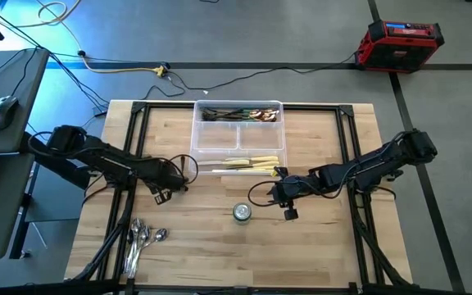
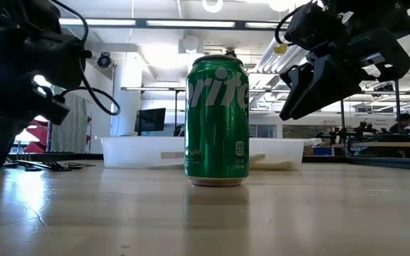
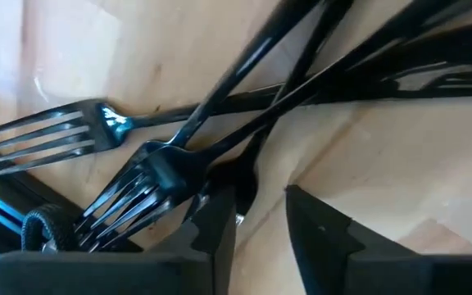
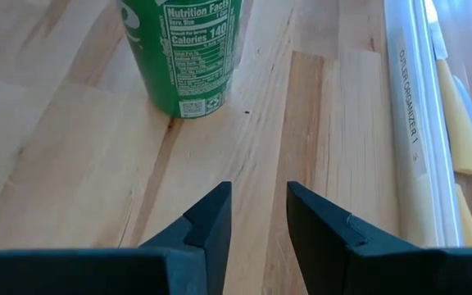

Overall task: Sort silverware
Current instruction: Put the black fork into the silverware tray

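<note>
Dark forks (image 3: 162, 164) crossed in a loose heap on tabletop. Shiny spoons (image 1: 142, 240) bunched near front-left edge. Cream-handled knives (image 1: 248, 162) lying flat in tray's near compartment; mixed pieces (image 1: 240, 114) in far compartment.

light: bright, from ceiling strip lights (image 2: 155, 23)
glare: sheen on counter (image 2: 41, 206)
blur: dark forks (image 3: 150, 168) soft close up

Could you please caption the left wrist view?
Left gripper open over a crossed pile of dark forks on the wooden table.
</note>
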`<control>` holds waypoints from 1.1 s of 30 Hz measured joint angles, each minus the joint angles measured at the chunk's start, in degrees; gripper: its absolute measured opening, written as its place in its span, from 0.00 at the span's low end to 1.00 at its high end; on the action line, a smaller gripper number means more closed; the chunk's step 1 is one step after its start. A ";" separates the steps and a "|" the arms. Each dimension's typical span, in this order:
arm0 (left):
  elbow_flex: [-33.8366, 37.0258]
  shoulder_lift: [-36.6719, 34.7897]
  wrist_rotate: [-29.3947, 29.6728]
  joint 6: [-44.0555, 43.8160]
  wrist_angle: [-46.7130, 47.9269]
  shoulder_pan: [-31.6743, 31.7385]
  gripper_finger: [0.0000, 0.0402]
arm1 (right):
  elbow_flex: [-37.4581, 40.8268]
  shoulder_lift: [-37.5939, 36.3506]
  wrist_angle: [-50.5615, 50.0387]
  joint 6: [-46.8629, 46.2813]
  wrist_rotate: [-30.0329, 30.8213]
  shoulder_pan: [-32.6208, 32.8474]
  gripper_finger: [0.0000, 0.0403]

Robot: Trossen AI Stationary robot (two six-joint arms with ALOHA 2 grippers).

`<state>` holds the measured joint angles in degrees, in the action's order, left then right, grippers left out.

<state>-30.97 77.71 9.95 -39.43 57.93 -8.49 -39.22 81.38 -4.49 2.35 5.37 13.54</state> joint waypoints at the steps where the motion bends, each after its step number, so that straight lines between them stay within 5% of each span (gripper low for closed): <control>1: 0.13 0.01 0.15 -0.20 -0.02 0.02 0.25 | 0.00 -0.01 0.00 0.00 0.00 0.00 0.25; 21: -1.07 0.11 5.17 4.70 -2.50 1.93 0.28 | 0.00 -0.02 -0.05 -0.94 -0.02 0.00 0.25; 33: 0.39 -0.07 -0.97 3.92 -5.82 2.93 0.19 | 0.00 -0.02 -0.30 -1.05 -0.04 0.02 0.25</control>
<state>-30.58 77.65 8.98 -35.51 52.11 -5.56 -39.22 81.36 -4.79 1.30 5.33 13.56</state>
